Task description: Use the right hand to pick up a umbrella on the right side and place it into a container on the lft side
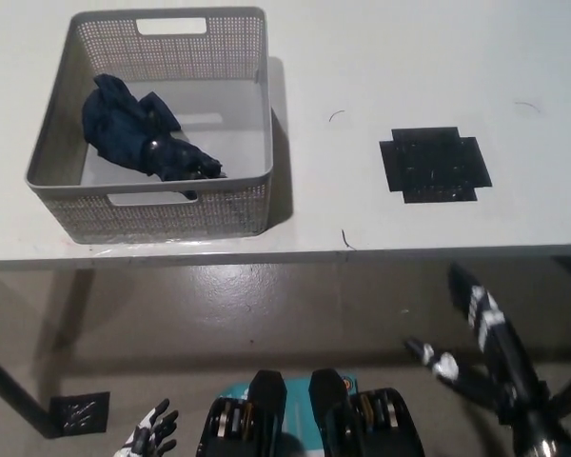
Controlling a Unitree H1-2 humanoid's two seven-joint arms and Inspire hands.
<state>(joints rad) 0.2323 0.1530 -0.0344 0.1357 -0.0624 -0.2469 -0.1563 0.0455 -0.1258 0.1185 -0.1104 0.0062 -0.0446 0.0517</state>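
A folded dark blue umbrella (143, 135) lies inside the grey perforated basket (71, 67) at the table's left. My black right hand (485, 352) hangs open below the table's front edge at the lower right, fingers spread, holding nothing. Only the fingertips of my white left hand (150, 436) show at the bottom left, spread apart and empty.
A black cross-shaped mat (434, 164) lies on the white table (362, 57) at the right. The table's front edge (285, 255) runs across the middle, with grey floor below. A small black square (79, 411) lies on the floor at lower left.
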